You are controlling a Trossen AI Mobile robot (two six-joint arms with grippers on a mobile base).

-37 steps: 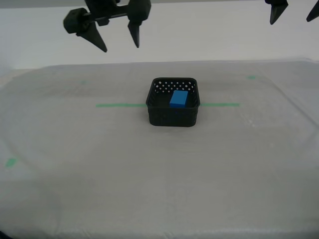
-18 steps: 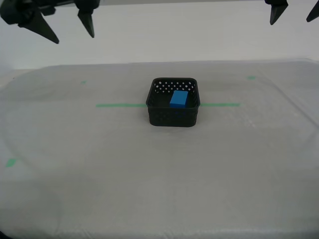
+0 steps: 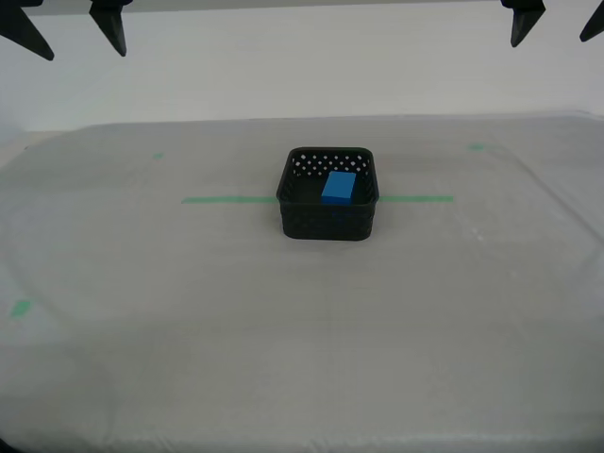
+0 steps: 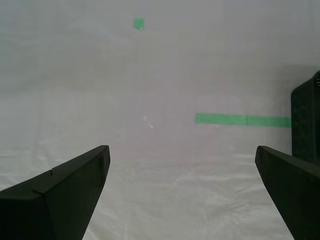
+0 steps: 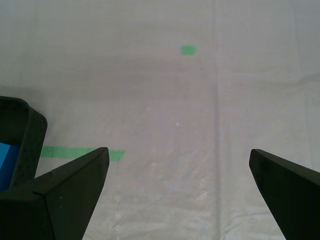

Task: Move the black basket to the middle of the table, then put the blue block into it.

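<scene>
Plainly, the blue block (image 3: pixel 339 187) lies, seemingly flat, inside the black basket (image 3: pixel 327 219).

This looks like a robot lab or test bench, not a home. The wide table (image 3: pixel 142 377) is covered in whitish-grey translucent sheeting, marked with a long thin green tape line (image 3: pixel 226 199) and small green tape marks (image 3: pixel 20 308), and it stands before a plain white wall (image 3: pixel 311 66).

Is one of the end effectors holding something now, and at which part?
Nothing is held. My first end effector and my second end effector are both open and empty; the blue block lies inside the black basket.
</scene>
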